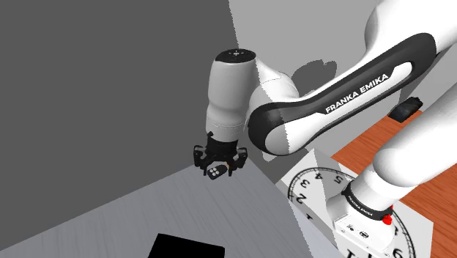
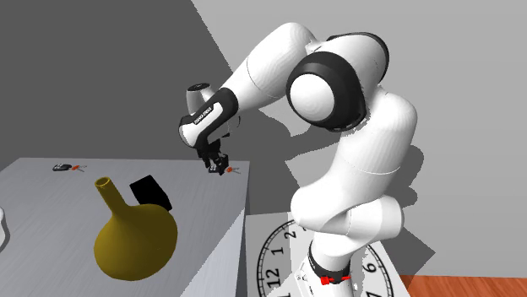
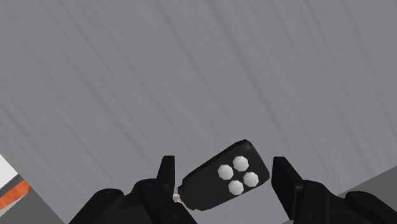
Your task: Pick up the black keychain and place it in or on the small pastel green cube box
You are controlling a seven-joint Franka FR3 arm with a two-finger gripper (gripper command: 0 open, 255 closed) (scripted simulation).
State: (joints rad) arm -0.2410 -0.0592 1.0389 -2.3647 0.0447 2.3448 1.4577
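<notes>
Wrist view: fingers (image 3: 287, 183) tight on tilted black keychain (image 3: 222, 176), abv grey table (image 3: 191, 63).

From here my grey bench (image 2: 51, 202) carries an olive vase (image 2: 135, 240) at six o'clock, a black box (image 2: 149, 192) mid-top, and a small key fob (image 2: 63, 168) at eleven.

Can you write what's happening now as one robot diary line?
tool: shut on keychain | keychain: above table | black box: on table, apart

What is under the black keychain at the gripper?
Under the keychain, which the gripper holds in the air, the grey table can be seen. The patch of table straight below is covered by the keychain itself.
</notes>
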